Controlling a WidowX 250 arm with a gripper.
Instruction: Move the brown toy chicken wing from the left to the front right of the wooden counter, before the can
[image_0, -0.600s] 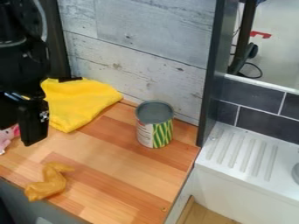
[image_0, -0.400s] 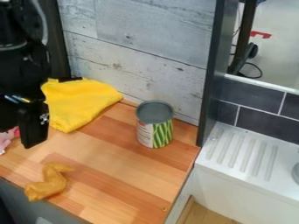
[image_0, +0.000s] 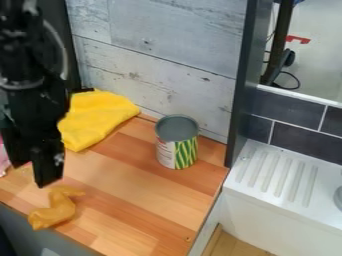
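A clean grip on the curved tan toy (image_0: 57, 209), which lies just beyond the fingertips toward the near counter edge, would call for centring over its narrower bend, with 1 finger on each side, and lowering straight so that it does not roll or slide. Its bent shape makes an off-centre pinch likely to twist it. The black gripper (image_0: 32, 175) points down above the wooden counter (image_0: 143, 200), its 2 fingers parted and apparently holding nothing; the arm hangs steeply above it. The yellow cloth (image_0: 97, 120) lies behind the gripper, the can (image_0: 177, 142) stands well to its right in view, and a pink item (image_0: 3, 162) is just left.
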